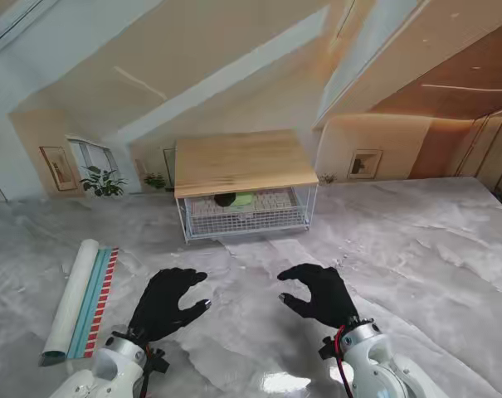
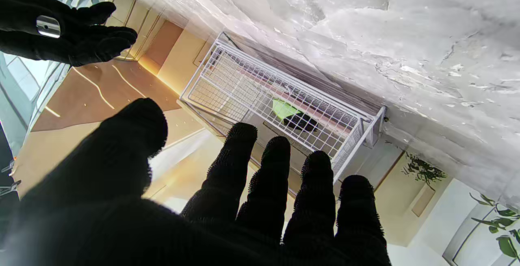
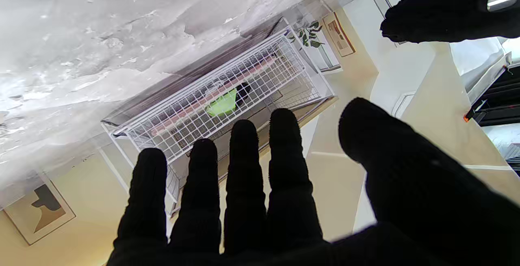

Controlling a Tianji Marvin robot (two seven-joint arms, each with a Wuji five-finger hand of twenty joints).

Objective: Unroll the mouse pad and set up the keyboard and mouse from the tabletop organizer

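Marble worktop point(image 1: 416, 249) has loads of free space between both hands and the wire organizer point(image 1: 246, 211) at the far edge, keyboard point(image 1: 271, 201) and mouse point(image 1: 226, 199) inside; rolled mouse pad point(image 1: 78, 297) lies far left; left hand point(image 1: 168, 303) and right hand point(image 1: 317, 294) hover, fingers spread, holding nothing.

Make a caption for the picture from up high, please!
Two open black hands, left hand and right hand, hover over the marble table to the right of a rolled mouse pad and in front of the wire organizer.

Readable text: none in any view.
Labels, brands, numbers, signs: none that can be made out.
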